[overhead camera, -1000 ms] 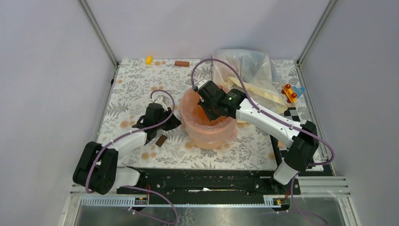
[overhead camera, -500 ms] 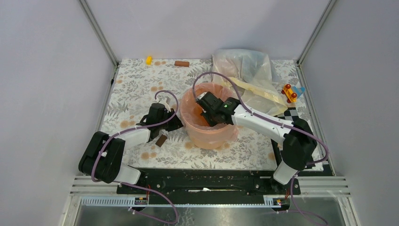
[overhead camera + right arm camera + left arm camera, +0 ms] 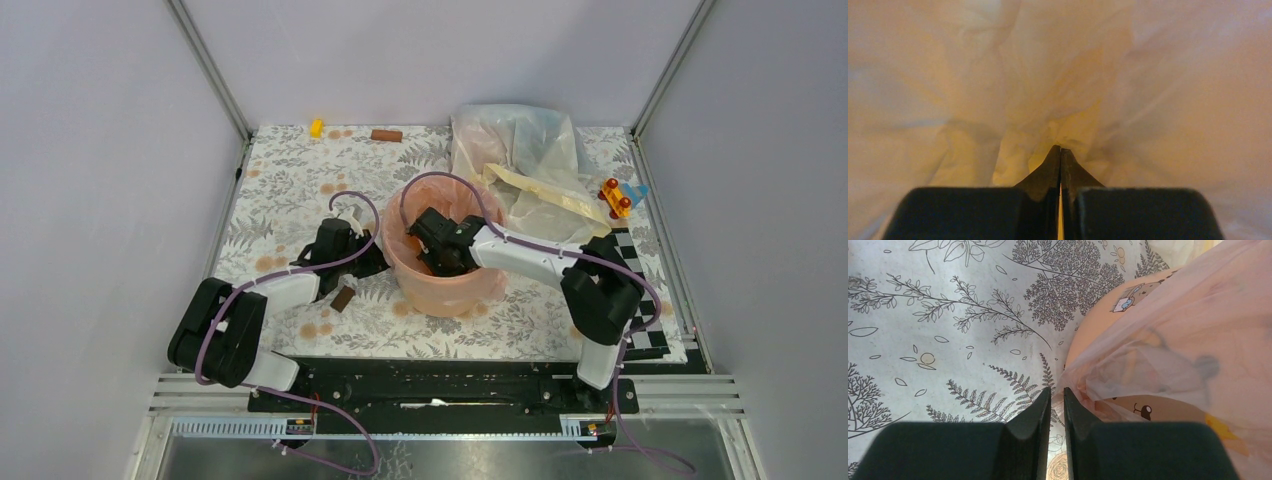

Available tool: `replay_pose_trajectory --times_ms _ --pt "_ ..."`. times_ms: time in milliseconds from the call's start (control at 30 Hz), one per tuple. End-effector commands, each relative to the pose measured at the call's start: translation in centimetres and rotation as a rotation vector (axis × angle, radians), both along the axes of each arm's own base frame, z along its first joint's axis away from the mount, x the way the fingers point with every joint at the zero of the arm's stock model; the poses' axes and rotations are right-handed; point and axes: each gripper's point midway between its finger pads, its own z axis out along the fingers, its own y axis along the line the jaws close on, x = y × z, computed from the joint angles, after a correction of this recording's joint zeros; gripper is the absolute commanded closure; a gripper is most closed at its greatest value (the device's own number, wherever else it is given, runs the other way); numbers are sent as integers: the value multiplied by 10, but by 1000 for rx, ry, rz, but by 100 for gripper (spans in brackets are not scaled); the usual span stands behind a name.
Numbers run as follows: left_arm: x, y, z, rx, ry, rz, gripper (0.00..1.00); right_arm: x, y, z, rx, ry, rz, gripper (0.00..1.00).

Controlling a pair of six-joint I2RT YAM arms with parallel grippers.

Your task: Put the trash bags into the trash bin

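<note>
- We see left gripper (image 3: 1057,390) fingers nearly together at edge of trash bag (image 3: 1168,340), which drapes over trash bin (image 3: 1098,325); we cannot tell if they pinch it.
- We see right gripper (image 3: 1061,149) fingers pressed together, tips against bunched film inside the bin.

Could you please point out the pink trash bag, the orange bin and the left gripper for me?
pink trash bag (image 3: 1188,330): left wrist view, on the film draped over the bin.
orange bin (image 3: 1103,325): left wrist view, on its bare side wall.
left gripper (image 3: 1057,390): left wrist view, between its fingertips.
</note>
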Motion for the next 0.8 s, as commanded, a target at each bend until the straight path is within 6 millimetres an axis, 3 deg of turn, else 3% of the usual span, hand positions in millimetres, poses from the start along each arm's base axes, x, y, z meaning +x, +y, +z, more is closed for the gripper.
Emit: replay_pose_trajectory --times_ms 0,467,633,767 --pt "11 -10 20 -40 -68 -24 84 -11 15 -8 55 82 52 100" --pt "9 -12 27 -57 -74 -36 84 -7 1 -50 9 116 19 100" --pt "4 -19 53 -113 -101 -70 80 -6 1 -66 -3 128 13 100" --pt "5 -15 69 -94 -127 -52 79 -3 2 -64 -5 117 4 100"
